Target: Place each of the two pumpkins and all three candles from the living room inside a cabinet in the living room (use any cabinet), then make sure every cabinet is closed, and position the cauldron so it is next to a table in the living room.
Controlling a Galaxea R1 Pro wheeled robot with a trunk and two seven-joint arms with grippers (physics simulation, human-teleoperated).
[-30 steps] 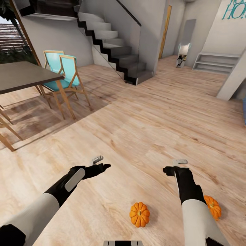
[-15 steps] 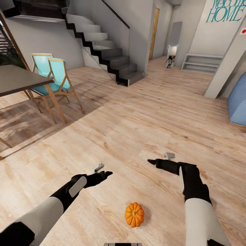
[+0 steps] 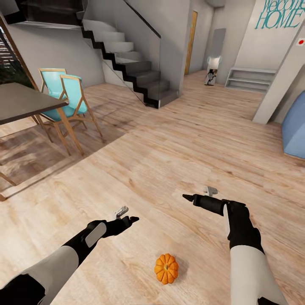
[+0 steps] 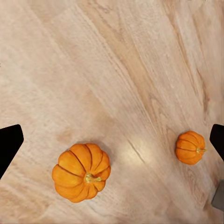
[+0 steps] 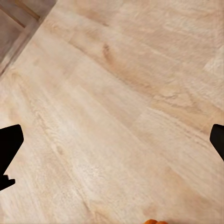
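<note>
One orange ribbed pumpkin (image 3: pixel 166 268) lies on the wood floor close in front of me, between my two arms. In the left wrist view two pumpkins rest on the floor apart from each other, a nearer one (image 4: pixel 81 171) and a smaller-looking one (image 4: pixel 190 147). My left gripper (image 3: pixel 127 216) hovers above the floor, open and empty, to the left of the pumpkin. My right gripper (image 3: pixel 195 195) is open and empty, pointing left above bare floor. An orange sliver (image 5: pixel 154 221) shows at the edge of the right wrist view. Candles, cabinet, cauldron and coffee table are out of view.
A dark-topped dining table (image 3: pixel 25 101) with turquoise chairs (image 3: pixel 70 91) stands at the left. A staircase (image 3: pixel 127 63) rises at the back, with a hallway and low white shelf (image 3: pixel 250 78) beyond. A white pillar (image 3: pixel 279 80) and a blue seat (image 3: pixel 296 127) stand at the right.
The view has turned right and the pumpkin beside my right arm has dropped out of it. My right gripper has swung to point left. My left arm has drawn back slightly.
</note>
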